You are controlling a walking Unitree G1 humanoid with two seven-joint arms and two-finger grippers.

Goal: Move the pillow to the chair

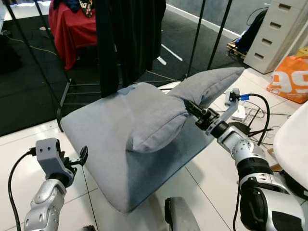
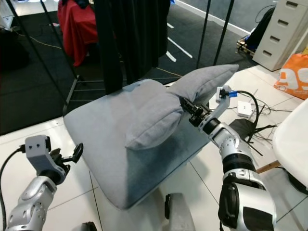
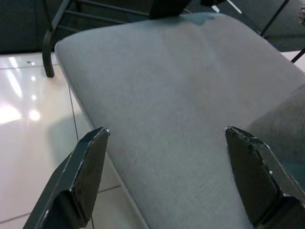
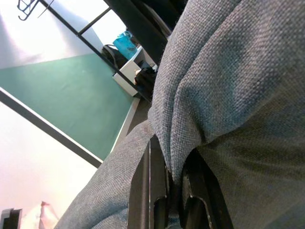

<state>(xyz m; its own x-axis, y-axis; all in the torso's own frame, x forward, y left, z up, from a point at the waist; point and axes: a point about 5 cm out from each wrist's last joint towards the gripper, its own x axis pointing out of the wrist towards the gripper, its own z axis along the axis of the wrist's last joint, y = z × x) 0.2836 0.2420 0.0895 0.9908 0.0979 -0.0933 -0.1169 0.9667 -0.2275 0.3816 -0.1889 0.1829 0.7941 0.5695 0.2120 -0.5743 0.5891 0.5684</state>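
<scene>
The pillow (image 1: pixel 159 113) is held up over the grey chair cushion (image 1: pixel 106 159), toward its back right corner, one end lifted. At the cushion's front left corner the left gripper (image 3: pixel 167 179) hovers, fingers wide and empty. The right gripper (image 1: pixel 189 109) pinches only a fold of pillow fabric. Judged from that thin bite, the cloth could slip free if tugged.

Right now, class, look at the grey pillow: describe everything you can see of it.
The pillow is grey, soft woven fabric, plump but pinched in at its middle so both ends flare out. It is held above the large grey seat cushion, one end hanging low, the other lifted toward the right. The right hand is shut on the pinched fold, fabric bunched between its black fingers. The left hand is open, near the cushion's edge and apart from the pillow.
</scene>
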